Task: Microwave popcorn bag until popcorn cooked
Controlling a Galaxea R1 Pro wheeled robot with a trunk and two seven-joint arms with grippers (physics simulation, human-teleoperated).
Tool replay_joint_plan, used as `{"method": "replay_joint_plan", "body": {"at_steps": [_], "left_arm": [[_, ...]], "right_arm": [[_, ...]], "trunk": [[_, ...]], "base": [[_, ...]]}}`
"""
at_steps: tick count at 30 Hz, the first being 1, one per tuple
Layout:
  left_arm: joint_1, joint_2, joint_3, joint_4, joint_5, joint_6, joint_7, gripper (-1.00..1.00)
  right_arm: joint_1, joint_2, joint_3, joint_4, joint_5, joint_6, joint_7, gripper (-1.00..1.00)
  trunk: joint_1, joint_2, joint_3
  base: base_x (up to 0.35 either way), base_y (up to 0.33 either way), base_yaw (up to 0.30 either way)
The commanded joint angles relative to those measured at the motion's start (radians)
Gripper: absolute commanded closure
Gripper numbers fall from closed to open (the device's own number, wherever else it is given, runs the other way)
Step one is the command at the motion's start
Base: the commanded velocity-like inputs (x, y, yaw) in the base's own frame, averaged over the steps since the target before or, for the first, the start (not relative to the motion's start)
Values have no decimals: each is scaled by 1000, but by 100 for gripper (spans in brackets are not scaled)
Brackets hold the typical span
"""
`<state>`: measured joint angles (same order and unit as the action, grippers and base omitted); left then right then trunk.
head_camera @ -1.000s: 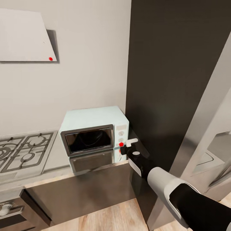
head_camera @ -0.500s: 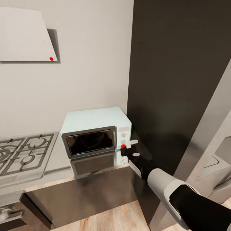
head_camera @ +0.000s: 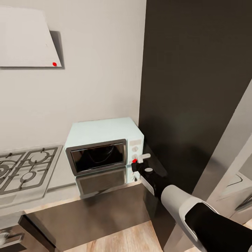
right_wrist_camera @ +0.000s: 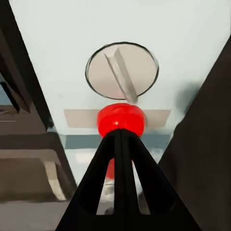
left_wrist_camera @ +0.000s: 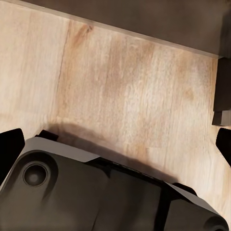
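Observation:
The pale blue microwave (head_camera: 101, 138) stands on the grey countertop (head_camera: 61, 175) against the dark tall panel, its dark glass door closed. My right gripper (head_camera: 136, 162) is at the microwave's white control panel (head_camera: 135, 150). In the right wrist view its fingers are shut together, and the gripper (right_wrist_camera: 119, 132) meets a red round button (right_wrist_camera: 121, 119) just beside a grey knob (right_wrist_camera: 122, 72). The popcorn bag is hidden, and the dark glass shows only reflections. My left gripper (left_wrist_camera: 116, 142) hangs open over the wood floor, with dark fingertips (left_wrist_camera: 10, 145) at both frame edges.
A steel gas hob (head_camera: 22, 171) lies left of the microwave, under a white hood (head_camera: 26, 36). A tall dark cabinet panel (head_camera: 196, 87) rises right of the microwave, and a steel fridge (head_camera: 232, 147) stands further right. Dark cabinet fronts (head_camera: 98, 210) sit below. My base (left_wrist_camera: 96, 192) is over the floor.
The whole view has shifted slightly between frames. My right gripper stays shut at the red button on the control panel, and the microwave door stays closed.

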<state>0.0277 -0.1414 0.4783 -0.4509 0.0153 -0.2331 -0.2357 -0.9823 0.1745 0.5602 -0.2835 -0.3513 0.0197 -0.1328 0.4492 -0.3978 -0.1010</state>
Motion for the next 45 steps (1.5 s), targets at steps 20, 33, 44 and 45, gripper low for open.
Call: {"method": "replay_joint_plan", "body": {"at_steps": [20, 33, 44, 45], "left_arm": [[0, -1, 8, -2, 2, 1, -10, -100], [0, -1, 8, -2, 2, 1, -10, -100], [0, -1, 8, -2, 3, 1, -9, -100], [0, -1, 8, -2, 2, 1, -10, -100]], "right_arm": [[29, 0, 9, 0, -7, 0, -6, 100], [30, 0, 9, 0, -8, 0, -6, 100], [30, 0, 9, -1, -8, 0, -6, 100], [30, 0, 9, -1, -8, 0, -6, 100]], "trunk": [[1, -2, -2], [1, -2, -2], [1, -2, -2], [1, -2, -2]], "base": [[21, 0, 0], [75, 0, 0], [28, 0, 0], [0, 0, 0]]}}
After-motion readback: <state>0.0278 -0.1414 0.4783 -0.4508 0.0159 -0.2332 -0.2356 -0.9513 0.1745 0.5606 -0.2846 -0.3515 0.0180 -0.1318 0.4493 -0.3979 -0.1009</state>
